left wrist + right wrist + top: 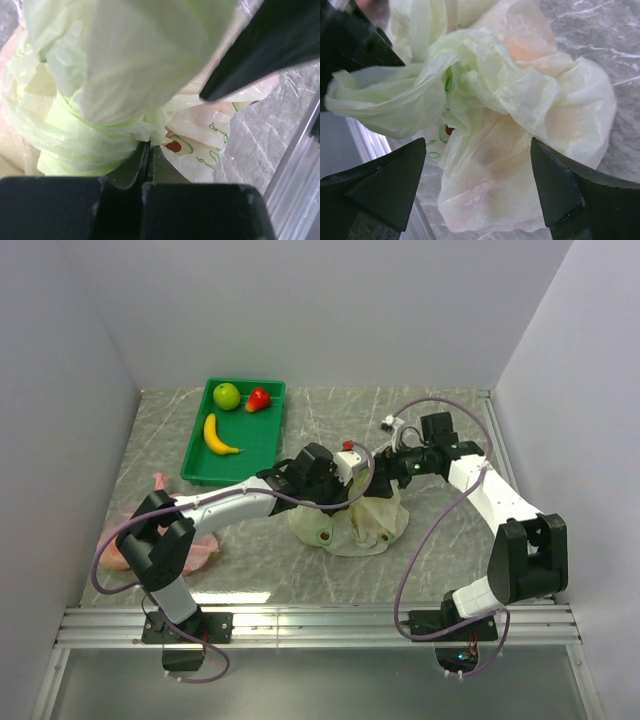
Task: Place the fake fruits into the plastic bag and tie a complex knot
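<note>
plastic bag (352,522) sits mid-table, slightly right of centre, slumped in a pale green heap with its top gathered and twisted into a bunch. peach-coloured tints show through the film in the right wrist view; the contents can't be made out beyond that. left gripper (149,150) is at the bag's upper left, claw closed with fingertips pressed together and a fold of the bag's film pinched at the tips; a brown-red round mark on the bag lies just beside them. right gripper (480,172) is over the bag from the right, claw spread wide, fingers well apart on either side of the bunched film and gripping nothing; whether a finger touches the plastic, cannot tell. green tray (262,455) lies at the far left of the marbled table (450,410), well apart from the bag. three fruits are in it: green apple (227,396) and small red fruit (258,399) side by side at the far end, banana (220,435) nearer, on the tray's left side. pink bag (205,552) lies crumpled at the near left, partly under the left arm.
</note>
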Tool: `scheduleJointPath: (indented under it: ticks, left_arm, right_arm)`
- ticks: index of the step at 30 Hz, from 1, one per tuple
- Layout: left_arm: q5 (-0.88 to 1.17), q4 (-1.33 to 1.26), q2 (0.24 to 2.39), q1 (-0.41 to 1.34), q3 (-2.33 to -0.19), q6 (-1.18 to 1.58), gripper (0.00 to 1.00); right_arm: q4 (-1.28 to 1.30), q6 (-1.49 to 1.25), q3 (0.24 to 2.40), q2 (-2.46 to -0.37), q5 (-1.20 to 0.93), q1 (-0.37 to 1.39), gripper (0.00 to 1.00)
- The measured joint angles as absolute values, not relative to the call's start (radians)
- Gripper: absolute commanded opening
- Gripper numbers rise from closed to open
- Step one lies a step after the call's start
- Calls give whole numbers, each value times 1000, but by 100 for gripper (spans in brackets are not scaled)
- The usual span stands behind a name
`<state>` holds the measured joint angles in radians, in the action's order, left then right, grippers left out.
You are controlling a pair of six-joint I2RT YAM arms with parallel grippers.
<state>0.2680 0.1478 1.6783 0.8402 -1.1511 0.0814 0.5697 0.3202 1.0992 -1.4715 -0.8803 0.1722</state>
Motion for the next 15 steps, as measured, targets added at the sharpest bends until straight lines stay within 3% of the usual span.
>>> scheduleJointPath:
  ticks: [3,4,5,12,13,15]
  left_arm:
    - [269,147,1679,825,-1153,77,1]
    - [270,147,1682,817,-1156,73,0]
    - [272,147,1687,809,-1162,72,0]
    - [310,141,1727,727,-1192,58,1]
    - [320,139,1729,719,-1192,52,0]
    - [336,138,1733,709,-1194,37,1]
  right_arm:
    - [572,358,1080,-1480,-842,208,64]
    - [578,364,1080,-1493,-838,218,48]
    - [583,371,1080,-1510,-841,226,39]
    - [617,338,1031,-1590,-936,237,11]
    - [616,323,1023,-1594,-957,238,2]
    - [609,283,1019,-1608,-1008,242,0]
